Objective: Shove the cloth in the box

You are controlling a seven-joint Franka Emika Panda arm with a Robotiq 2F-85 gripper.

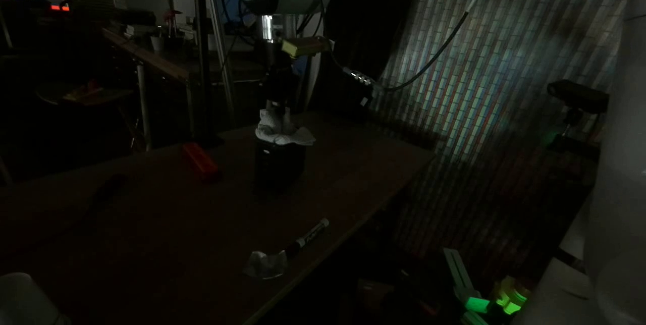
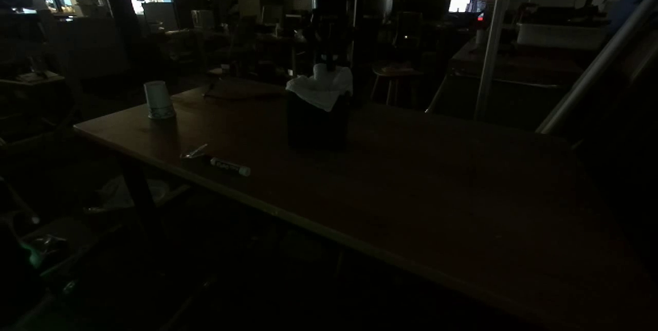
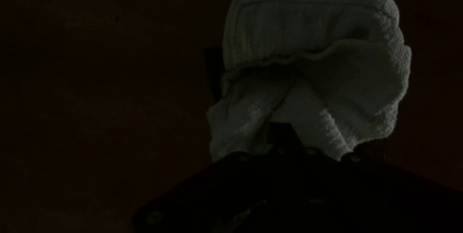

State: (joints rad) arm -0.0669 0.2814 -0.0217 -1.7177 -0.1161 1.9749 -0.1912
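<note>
A white cloth (image 1: 286, 136) lies bunched over the open top of a black box (image 1: 280, 166) on the table. In an exterior view the cloth (image 2: 323, 92) drapes over the rim of the box (image 2: 316, 128), with a peak standing up behind the fingers. My gripper (image 1: 277, 106) points down just above the box, shut on the raised part of the cloth; it also shows in an exterior view (image 2: 330, 63). In the wrist view the dark fingers (image 3: 284, 133) are together against the cloth (image 3: 311, 26), which hides nearly all of the box (image 3: 213, 72). Darkness hides the exact pinch.
A marker (image 1: 314, 232) and a crumpled clear wrapper (image 1: 267, 265) lie near the table edge. A red block (image 1: 200, 161) lies beside the box. A white cup (image 2: 159, 99) stands at a table corner. The room is very dark.
</note>
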